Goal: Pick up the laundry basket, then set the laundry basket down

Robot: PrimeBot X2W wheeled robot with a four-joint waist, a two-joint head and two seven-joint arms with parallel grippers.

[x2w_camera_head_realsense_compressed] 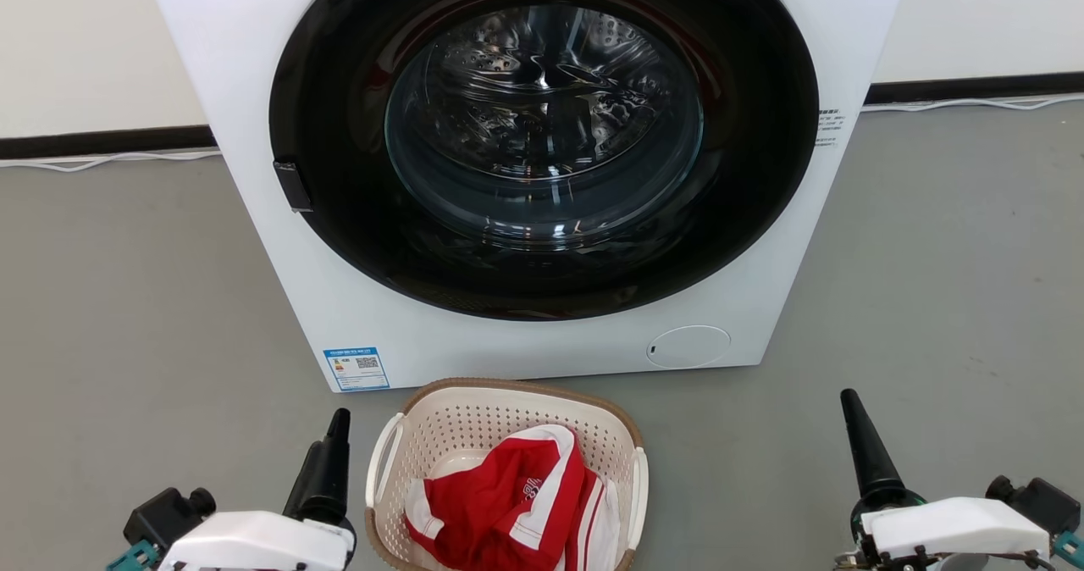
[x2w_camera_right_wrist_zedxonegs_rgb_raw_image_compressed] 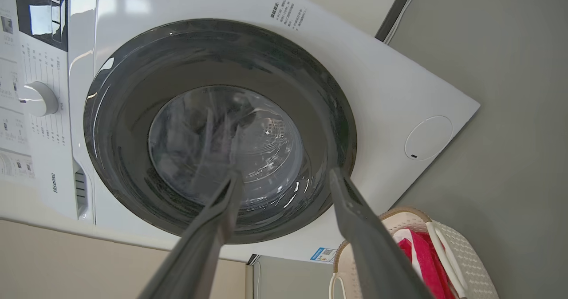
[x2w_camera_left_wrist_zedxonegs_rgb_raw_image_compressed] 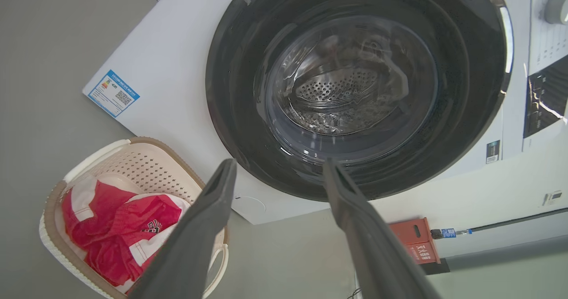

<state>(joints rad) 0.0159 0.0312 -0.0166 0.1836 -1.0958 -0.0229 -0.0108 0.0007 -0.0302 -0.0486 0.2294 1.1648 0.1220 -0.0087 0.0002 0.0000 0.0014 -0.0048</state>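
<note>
Both pincers apart and empty, left gripper (x2w_camera_left_wrist_zedxonegs_rgb_raw_image_compressed: 279, 163) and right gripper (x2w_camera_right_wrist_zedxonegs_rgb_raw_image_compressed: 286, 173) flank the laundry basket (x2w_camera_head_realsense_compressed: 508, 383), probably staged for its side handles (x2w_camera_head_realsense_compressed: 381, 461)

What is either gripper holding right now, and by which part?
Nothing is held: the left gripper and right gripper are open and empty, either side of the laundry basket.

Head looks down — wrists look up, low; all share the washer (x2w_camera_head_realsense_compressed: 508, 351).
</note>
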